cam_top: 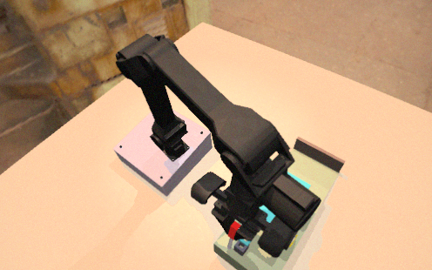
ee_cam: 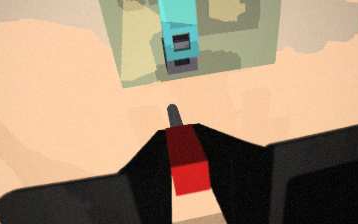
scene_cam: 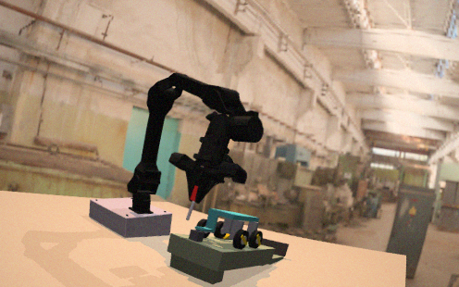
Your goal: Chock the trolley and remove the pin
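My gripper (cam_top: 236, 230) (scene_cam: 196, 191) (ee_cam: 179, 134) is shut on the red head of the stop pin (cam_top: 233, 229) (scene_cam: 194, 192) (ee_cam: 188, 162). The pin hangs free, its grey shaft clear above the ramp's uphill end. The cyan trolley (cam_top: 267, 212) (scene_cam: 232, 216) (ee_cam: 178, 19) stands on the olive ramp (cam_top: 318, 175) (scene_cam: 216, 257) (ee_cam: 139, 50), its black wheels with yellow hubs showing in the exterior view. A small dark socket block (cam_top: 240, 248) (ee_cam: 181, 63) sits at the trolley's uphill end, empty. The arm hides the yellow chock and the green tray.
The arm's lilac base block (cam_top: 144, 162) (scene_cam: 122, 222) stands left of the ramp. A dark raised bar (cam_top: 319, 155) (scene_cam: 279, 248) closes the ramp's far end. The arm's bulk hangs over most of the trolley in the top view.
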Robot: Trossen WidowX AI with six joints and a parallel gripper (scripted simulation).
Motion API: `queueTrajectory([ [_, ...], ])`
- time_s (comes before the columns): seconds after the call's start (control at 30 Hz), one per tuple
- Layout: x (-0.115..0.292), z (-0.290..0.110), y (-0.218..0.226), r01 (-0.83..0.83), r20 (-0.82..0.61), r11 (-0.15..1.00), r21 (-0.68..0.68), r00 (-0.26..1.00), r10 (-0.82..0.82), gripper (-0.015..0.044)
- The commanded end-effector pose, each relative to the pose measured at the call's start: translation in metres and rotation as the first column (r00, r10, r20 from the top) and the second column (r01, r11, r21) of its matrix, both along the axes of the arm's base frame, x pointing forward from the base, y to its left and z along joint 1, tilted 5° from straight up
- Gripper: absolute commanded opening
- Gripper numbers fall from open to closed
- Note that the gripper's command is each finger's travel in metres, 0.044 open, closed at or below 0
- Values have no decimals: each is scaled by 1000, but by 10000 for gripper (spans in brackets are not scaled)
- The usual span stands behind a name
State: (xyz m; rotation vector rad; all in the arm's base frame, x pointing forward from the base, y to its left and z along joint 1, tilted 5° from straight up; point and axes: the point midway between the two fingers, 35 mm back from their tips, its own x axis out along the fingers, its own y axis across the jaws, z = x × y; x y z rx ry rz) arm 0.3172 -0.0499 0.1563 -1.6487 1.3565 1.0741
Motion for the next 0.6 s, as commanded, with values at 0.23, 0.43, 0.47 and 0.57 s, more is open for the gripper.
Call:
queueTrajectory([
  [0.23, -36, -2, -9, -4, -6, 1000, -4, 1000, 4, 0],
  [0.43, -56, -3, -13, -4, -8, 1000, -5, 1000, 4, 0],
  [0.47, -59, -3, -14, -4, -8, 1000, -5, 1000, 4, 0],
  [0.57, -67, -4, -16, -4, -9, 1000, -5, 1000, 4, 0],
])
